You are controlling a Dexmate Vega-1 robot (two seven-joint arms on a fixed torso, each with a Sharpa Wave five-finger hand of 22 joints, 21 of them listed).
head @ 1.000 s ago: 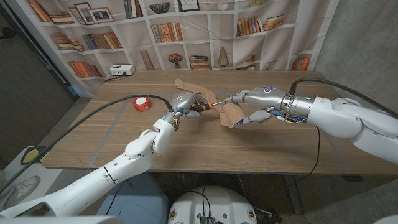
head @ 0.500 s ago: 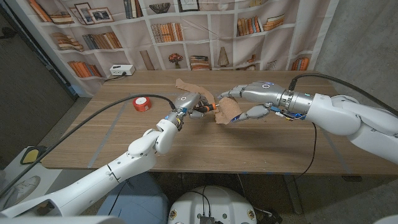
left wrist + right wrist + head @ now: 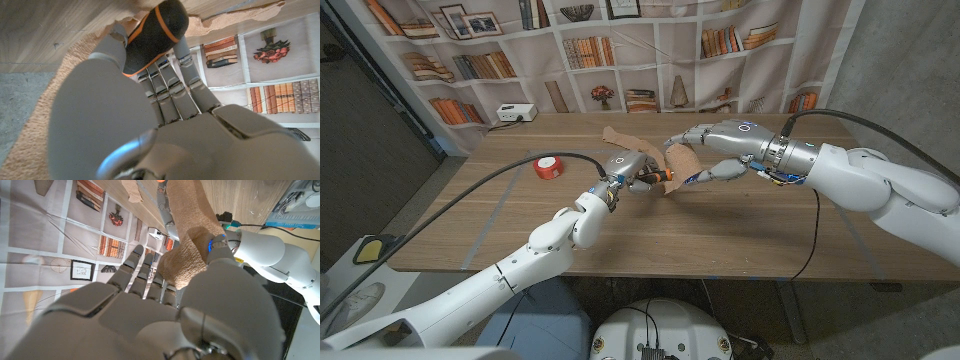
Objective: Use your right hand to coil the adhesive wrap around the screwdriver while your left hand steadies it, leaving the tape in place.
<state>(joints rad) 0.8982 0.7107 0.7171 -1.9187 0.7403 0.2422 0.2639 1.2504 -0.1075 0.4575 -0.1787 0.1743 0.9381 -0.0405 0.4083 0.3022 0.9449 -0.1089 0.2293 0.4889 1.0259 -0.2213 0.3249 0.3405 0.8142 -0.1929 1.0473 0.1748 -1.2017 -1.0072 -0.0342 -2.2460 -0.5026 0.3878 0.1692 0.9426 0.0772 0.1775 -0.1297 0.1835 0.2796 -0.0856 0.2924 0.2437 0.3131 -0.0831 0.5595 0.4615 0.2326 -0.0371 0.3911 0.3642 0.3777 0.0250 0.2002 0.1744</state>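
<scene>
Near the centre of the head frame, above the brown wooden table (image 3: 650,225), the left hand (image 3: 625,168) grips the black screwdriver handle with its orange ring (image 3: 653,176); the handle points toward picture right. Left wrist view confirms it: the fingers (image 3: 167,85) are curled round the black-and-orange handle (image 3: 155,32), its rounded end sticking out past them. Just right of the handle hangs the tan fabric-like strip of adhesive wrap (image 3: 682,165), touching the screwdriver at its left edge; the shaft under it is hidden. Right hand (image 3: 715,150) sits just right of the strip, upper fingers reaching over it and the thumb under; the strip is pinched between them. In the right wrist view the tan wrap (image 3: 187,245) runs from the thumb pad up toward the table, and the right hand's fingers (image 3: 145,280) lie beside it. The loose end of the same tan wrap (image 3: 620,135) trails behind the hands, upper centre of the frame. A red and white tape roll (image 3: 549,166) lies flat on the table left of centre, well apart from both hands. A white power strip (image 3: 516,113) sits at the far left table edge, before the printed bookshelf backdrop (image 3: 620,50).
</scene>
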